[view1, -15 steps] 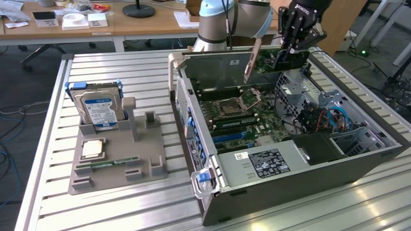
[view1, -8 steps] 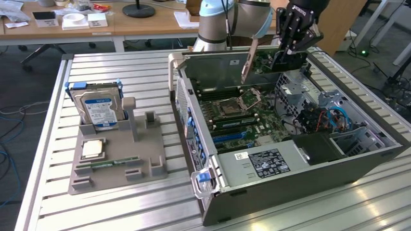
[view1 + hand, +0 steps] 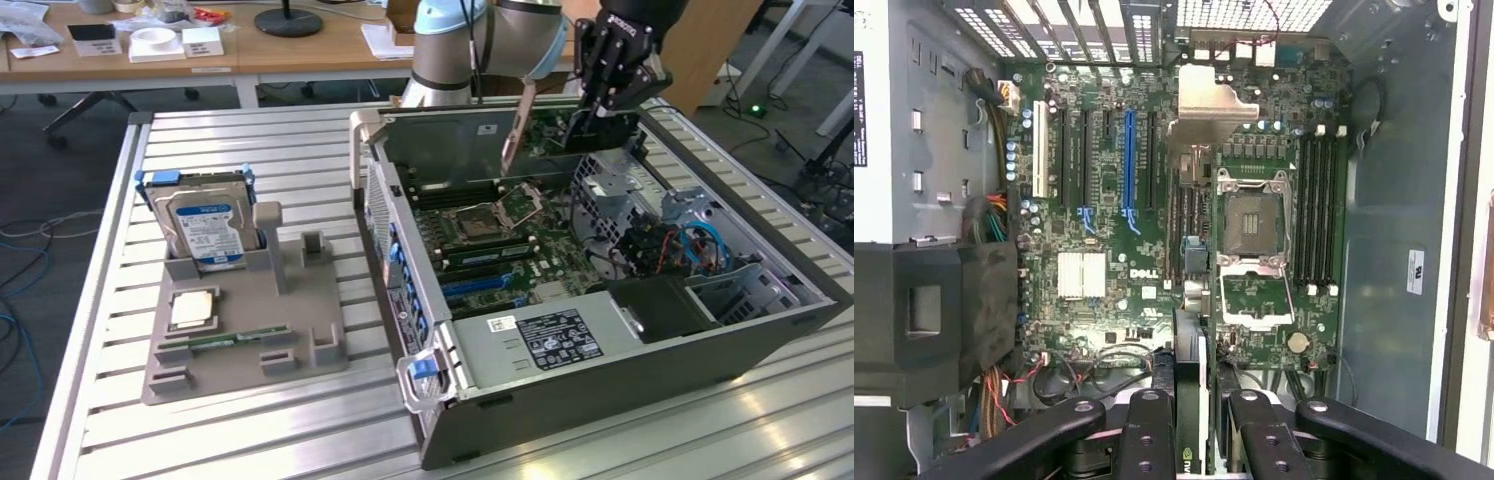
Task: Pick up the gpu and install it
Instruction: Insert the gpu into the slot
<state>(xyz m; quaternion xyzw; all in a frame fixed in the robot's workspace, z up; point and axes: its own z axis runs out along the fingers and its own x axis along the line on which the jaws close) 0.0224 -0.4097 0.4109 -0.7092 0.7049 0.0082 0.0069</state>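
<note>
Exterior view: hand (image 3: 597, 118) with gpu (image 3: 603, 138) above motherboard (image 3: 497, 240).

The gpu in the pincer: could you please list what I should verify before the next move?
1. gpu gripped edge-on between the fingers of the pincer: ok.
2. gpu held above the open case, not yet in a slot: ok.
3. Blue slot on the motherboard free of any card: ok.
4. gpu edge parallel to the blue slot: ok.
5. gpu directly over the blue slot: cannot tell.
6. Loose cables near the pincer clear of the gpu: cannot tell.
</note>
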